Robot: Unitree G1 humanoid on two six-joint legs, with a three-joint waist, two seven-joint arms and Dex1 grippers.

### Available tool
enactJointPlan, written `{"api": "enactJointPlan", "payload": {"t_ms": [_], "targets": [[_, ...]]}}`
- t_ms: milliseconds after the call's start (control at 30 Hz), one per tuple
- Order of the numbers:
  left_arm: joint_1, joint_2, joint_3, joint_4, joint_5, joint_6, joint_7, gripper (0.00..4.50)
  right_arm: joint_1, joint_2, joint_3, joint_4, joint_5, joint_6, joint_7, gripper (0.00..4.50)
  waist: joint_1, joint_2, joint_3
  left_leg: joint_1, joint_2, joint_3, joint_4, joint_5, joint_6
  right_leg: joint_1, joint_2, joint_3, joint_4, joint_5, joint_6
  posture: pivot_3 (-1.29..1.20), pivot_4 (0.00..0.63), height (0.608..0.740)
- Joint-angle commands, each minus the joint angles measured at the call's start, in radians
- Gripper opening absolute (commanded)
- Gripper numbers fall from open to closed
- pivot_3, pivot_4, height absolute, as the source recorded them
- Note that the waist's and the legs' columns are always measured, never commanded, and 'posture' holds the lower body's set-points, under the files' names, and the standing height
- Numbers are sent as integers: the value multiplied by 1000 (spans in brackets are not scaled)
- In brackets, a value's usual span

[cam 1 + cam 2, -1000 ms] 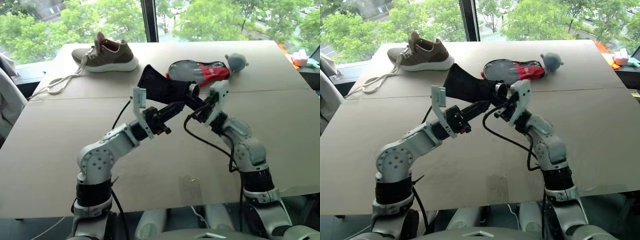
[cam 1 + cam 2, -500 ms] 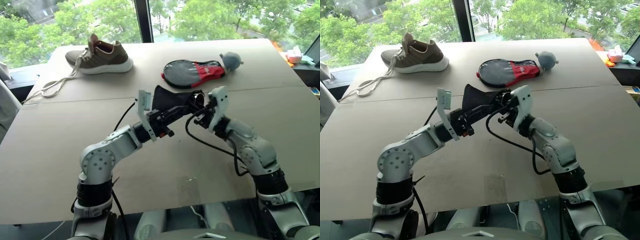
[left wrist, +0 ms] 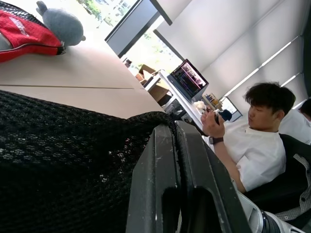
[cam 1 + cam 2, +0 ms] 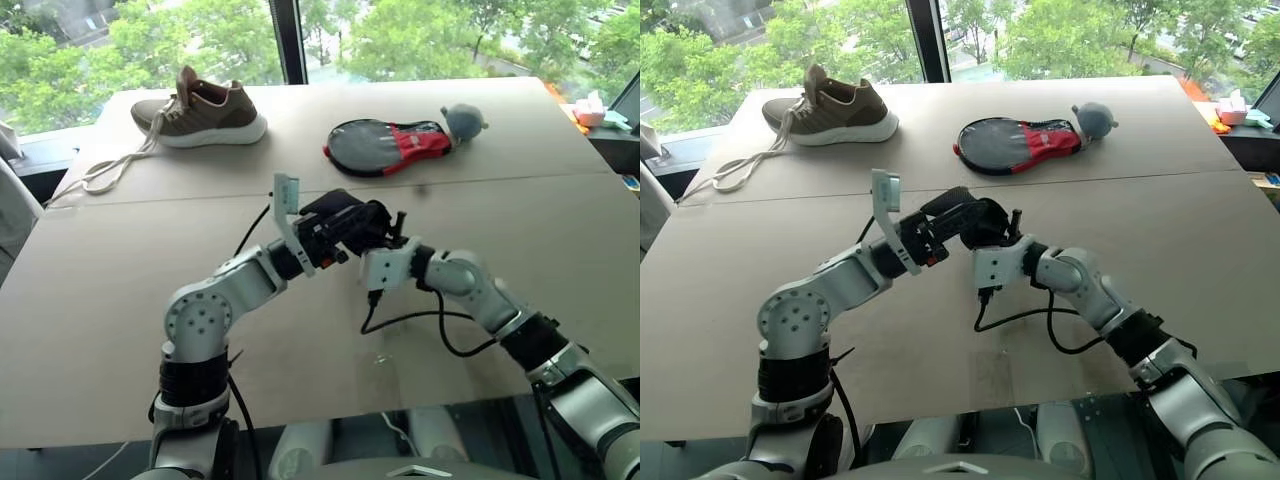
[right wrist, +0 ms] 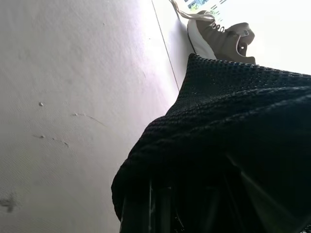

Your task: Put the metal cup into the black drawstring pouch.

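Big pale beige tabletop (image 4: 120,300) by a window with green trees outside, and right over the middle of it is the soft black mesh drawstring pouch (image 4: 345,218), bunched up and held off the surface between the two arms. The left gripper (image 4: 352,228) has its two black fingers (image 3: 167,179) pressed flat together, pinching an edge of the pouch fabric, so it's fully clamped on it. The right gripper (image 4: 385,232) comes in from the other side with its tip buried in the black cloth; in the right wrist view the mesh drapes over it, and it sits nearly shut, but I honestly can't tell whether it has hold of anything. The small shiny steel cup can't be made out either, so no idea if it's in the folds. Further back on the table lies a round black-and-red paddle cover (image 4: 385,145) with a little grey plush toy (image 4: 465,122) touching its far right end. Well off to the far left sits a brown knit sneaker with a white sole (image 4: 203,108), its long white laces (image 4: 105,168) trailing toward the table edge. The left wrist view catches a person in a white shirt (image 3: 252,145) seated beyond the table, near a laptop with a lit screen (image 3: 187,80)
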Motion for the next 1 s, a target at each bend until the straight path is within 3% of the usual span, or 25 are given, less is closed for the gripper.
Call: {"api": "enactJointPlan", "payload": {"t_ms": [33, 133, 300, 467, 667, 800, 1000], "targets": [[-5, 12, -14, -35, 24, -36, -45, 0, 51, 11, -109, -146, 215, 289, 132, 1722, 2, 0, 0, 0, 0, -1, 0, 0, 0, 0, 0, 0, 0, 0, 0, 0, 150, 736], [32, 28, -30, -49, 63, -42, -59, 0, 65, -24, -207, -312, 447, 633, 238, 1900, 1, 0, 0, 0, 0, -1, 0, 0, 0, 0, 0, 0, 0, 0, 0, 0, 150, 736], [50, 20, -35, -36, 109, -69, -64, 0, 74, -152, -353, -501, 718, 960, 371, 1900, 3, 0, 0, -1, 0, -2, 0, -3, 5, 0, -1, -2, 0, 0, 0, 0, 150, 736], [54, 18, -46, -17, 140, -81, -84, 0, 106, -223, -505, -566, 932, 1129, 412, 1900, 7, 0, 0, -1, 0, -2, 0, -3, 5, 0, -1, -3, -1, 0, 0, 0, 150, 736], [47, 11, -53, -12, 146, -79, -94, 0, 110, -182, -629, -577, 1076, 1212, 326, 1900, 5, 0, 0, -1, 0, -2, 0, -3, 5, 0, -1, -3, -1, 0, 0, 0, 150, 736], [43, 12, -43, -13, 139, -77, -95, 0, 129, -218, -637, -541, 965, 1102, 301, 1900, 8, 0, 0, -1, 0, -2, 0, -3, 5, 0, -2, -3, -1, 0, 0, 0, 150, 736], [44, 17, -45, -16, 139, -70, -97, 0, 193, -305, -509, -380, 595, 599, 399, 1900, 11, 0, 0, -1, -1, 0, 0, -3, 5, 0, -2, -3, -1, 0, 1, 0, 150, 736]]}}
